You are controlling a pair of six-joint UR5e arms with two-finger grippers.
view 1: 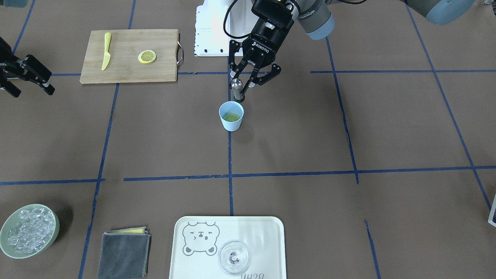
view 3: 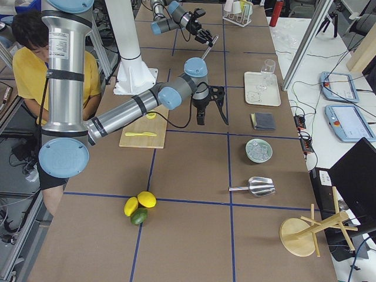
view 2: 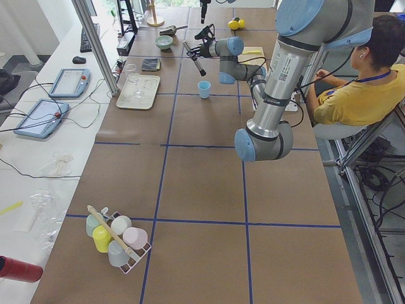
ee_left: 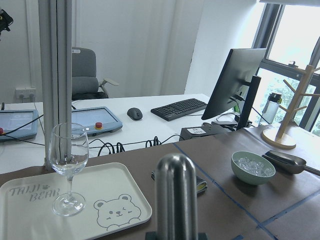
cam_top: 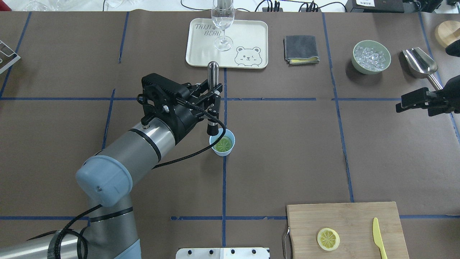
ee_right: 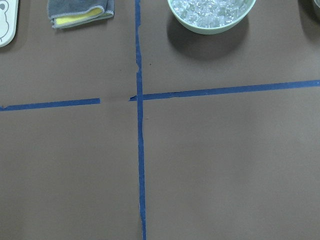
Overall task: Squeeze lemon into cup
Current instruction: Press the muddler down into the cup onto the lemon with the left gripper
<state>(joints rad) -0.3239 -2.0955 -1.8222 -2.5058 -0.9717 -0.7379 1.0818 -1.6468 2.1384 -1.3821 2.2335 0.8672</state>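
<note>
The light blue cup (view 1: 231, 124) stands near the table's middle, also in the overhead view (cam_top: 222, 152). One lemon slice (view 1: 231, 116) lies inside it (cam_top: 222, 144). A second slice (view 1: 147, 56) lies on the wooden cutting board (cam_top: 345, 223). My left gripper (view 1: 243, 88) is shut on an upright silver muddler (cam_top: 212, 77). The muddler's black lower end hangs just over the cup's rim, and its rounded top fills the left wrist view (ee_left: 176, 195). My right gripper (view 1: 33, 79) is open and empty, far from the cup at the table's side (cam_top: 413, 102).
A yellow plastic knife (view 1: 106, 51) lies on the board. A white bear tray (cam_top: 201, 54) holds a clear stemmed glass (cam_top: 222, 21). A grey cloth (cam_top: 301, 48), a pale green bowl of ice (cam_top: 371, 57) and a metal scoop (cam_top: 420, 63) lie at the far side.
</note>
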